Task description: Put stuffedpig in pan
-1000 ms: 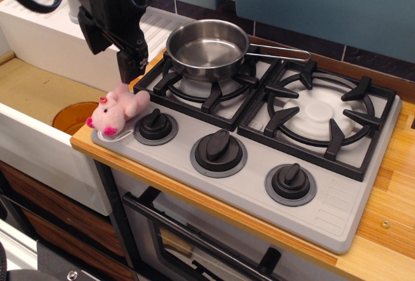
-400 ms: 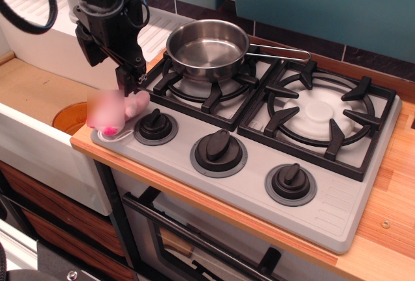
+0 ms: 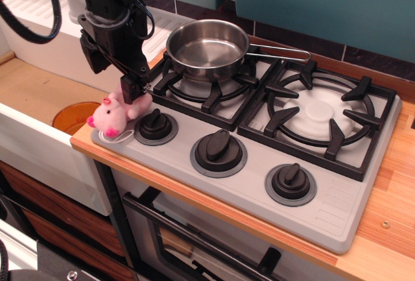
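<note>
We see the stove [image 3: 337,196] filling most of the view, with the pan [image 3: 207,48] on its far-left burner, handle running right. Our gripper [image 3: 131,90] sits low at the stove's near-left corner, its fingers down on the pig's [image 3: 115,111] back half; they are still open, not clenched on the plush. The pig lies on that corner just left of the left knob [image 3: 155,125], well apart from the pan. Its long axis runs near-left to far-right, top of the head near-left toward the edge. We judge the risks as a shallow pinch on soft fluff slipping during the lift, or a nudge sending the pig off the edge toward the sink [image 3: 39,99]
</note>
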`<state>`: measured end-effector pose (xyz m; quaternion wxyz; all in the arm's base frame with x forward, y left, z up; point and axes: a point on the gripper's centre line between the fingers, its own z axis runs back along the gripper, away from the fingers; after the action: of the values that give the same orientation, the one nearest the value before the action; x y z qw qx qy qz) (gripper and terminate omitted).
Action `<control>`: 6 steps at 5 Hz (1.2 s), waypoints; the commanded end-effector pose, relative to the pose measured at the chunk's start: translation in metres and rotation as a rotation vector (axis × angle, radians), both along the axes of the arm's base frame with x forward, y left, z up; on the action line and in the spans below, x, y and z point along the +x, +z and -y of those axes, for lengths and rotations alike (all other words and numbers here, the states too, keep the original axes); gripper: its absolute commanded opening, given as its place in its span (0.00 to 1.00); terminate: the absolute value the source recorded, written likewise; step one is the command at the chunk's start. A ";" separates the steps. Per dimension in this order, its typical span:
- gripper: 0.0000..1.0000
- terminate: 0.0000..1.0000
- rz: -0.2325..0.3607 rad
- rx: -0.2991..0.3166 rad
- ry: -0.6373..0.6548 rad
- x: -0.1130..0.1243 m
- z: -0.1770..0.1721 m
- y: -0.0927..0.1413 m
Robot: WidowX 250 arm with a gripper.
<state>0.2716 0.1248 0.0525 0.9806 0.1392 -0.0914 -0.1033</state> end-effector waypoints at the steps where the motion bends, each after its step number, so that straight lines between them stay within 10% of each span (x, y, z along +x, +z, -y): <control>1: 1.00 0.00 0.015 -0.007 -0.010 0.007 -0.006 -0.006; 4: 1.00 0.00 0.004 -0.046 -0.010 0.003 -0.011 -0.040; 5: 0.00 0.00 -0.040 -0.035 0.020 0.003 -0.014 -0.041; 6: 0.00 0.00 -0.064 -0.027 0.028 0.004 -0.017 -0.038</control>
<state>0.2792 0.1384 0.0235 0.9849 0.1261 -0.0686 -0.0969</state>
